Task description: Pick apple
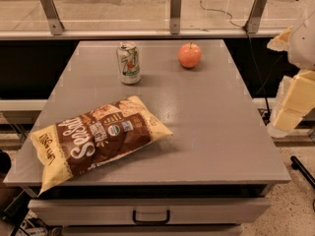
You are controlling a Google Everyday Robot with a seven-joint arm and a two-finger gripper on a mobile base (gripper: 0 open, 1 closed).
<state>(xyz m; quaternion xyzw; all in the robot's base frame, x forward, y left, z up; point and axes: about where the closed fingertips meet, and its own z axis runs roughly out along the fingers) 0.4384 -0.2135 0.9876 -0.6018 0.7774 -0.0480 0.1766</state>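
Note:
The apple (189, 55) is small, round and orange-red with a short stem. It sits upright on the grey table (206, 127), at the far right of the top. My gripper (289, 113) shows as pale blocky parts at the right edge of the camera view. It is beyond the table's right side, well to the right of the apple and nearer to me, and touches nothing.
A white soda can (129, 63) stands left of the apple. A brown and yellow chip bag (96, 137) lies at the near left. A drawer with a handle (150, 217) is under the front edge. A railing with glass panels (175, 14) runs behind the table.

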